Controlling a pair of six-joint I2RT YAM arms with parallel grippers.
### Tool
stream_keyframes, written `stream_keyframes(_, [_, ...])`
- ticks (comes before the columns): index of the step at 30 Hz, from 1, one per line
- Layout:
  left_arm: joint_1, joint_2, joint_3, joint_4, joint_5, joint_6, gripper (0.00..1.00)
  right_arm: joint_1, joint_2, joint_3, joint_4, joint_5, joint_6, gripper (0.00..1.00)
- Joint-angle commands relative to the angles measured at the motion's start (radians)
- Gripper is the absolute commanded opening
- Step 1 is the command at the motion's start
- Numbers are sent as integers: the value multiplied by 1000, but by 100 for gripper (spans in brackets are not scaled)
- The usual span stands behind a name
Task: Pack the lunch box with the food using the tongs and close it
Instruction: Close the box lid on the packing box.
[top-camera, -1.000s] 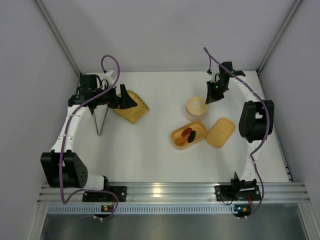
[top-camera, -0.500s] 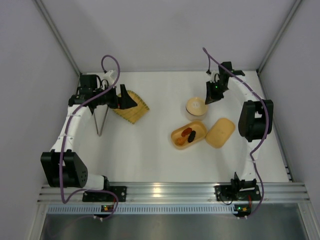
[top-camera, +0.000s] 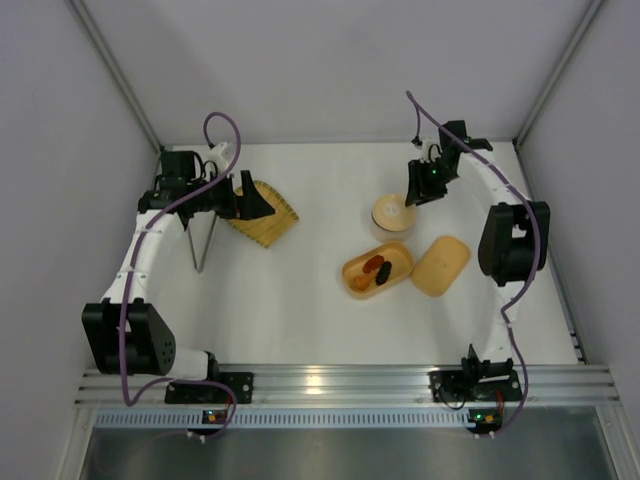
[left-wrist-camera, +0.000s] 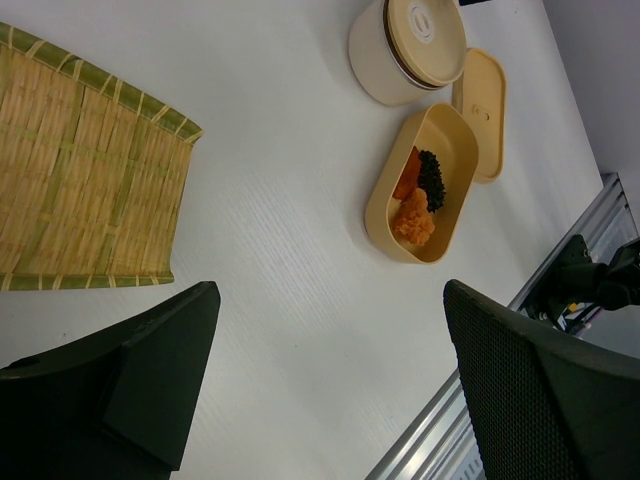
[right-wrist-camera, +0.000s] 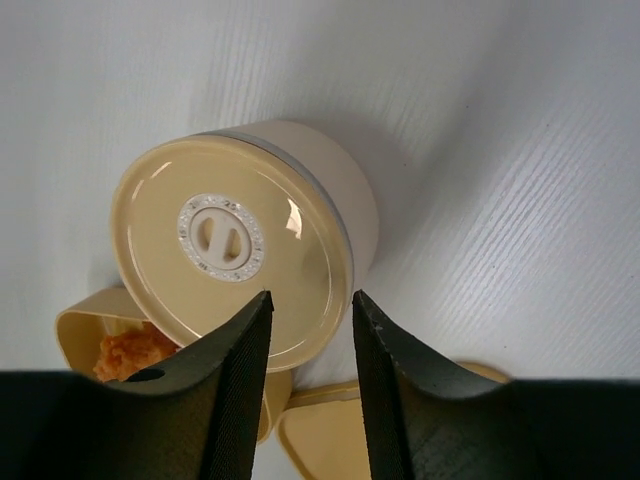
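Right wrist view: right pincer (right-wrist-camera: 311, 300) slightly apart, empty, near round lidded bowl (right-wrist-camera: 230, 240); left pincer (left-wrist-camera: 330, 300) wide apart.

Close before the right gripper (right-wrist-camera: 312, 300) stands the round lidded bowl (right-wrist-camera: 235, 240), barring a straight move forward; the narrow gap between its fingers holds nothing. Past the bowl, toward the arm's base, the lunch box (top-camera: 377, 270) and its loose lid (top-camera: 441, 264) lie just beside each other with barely a slit between them. The left gripper (left-wrist-camera: 330, 290), jaws spread wide, has bare table (left-wrist-camera: 290, 250) ahead of it all the way to the box. The woven tray (left-wrist-camera: 85, 180) lies just beside one finger, and the tongs (top-camera: 203, 240) lie under that arm
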Motion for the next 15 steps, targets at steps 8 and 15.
stream_keyframes(8, [2,-21,-16,12,20,10,98,98,-190,-19,142,-53,-56,35])
stream_keyframes(15, [2,-25,-19,15,20,11,98,151,-128,-25,140,49,-54,36])
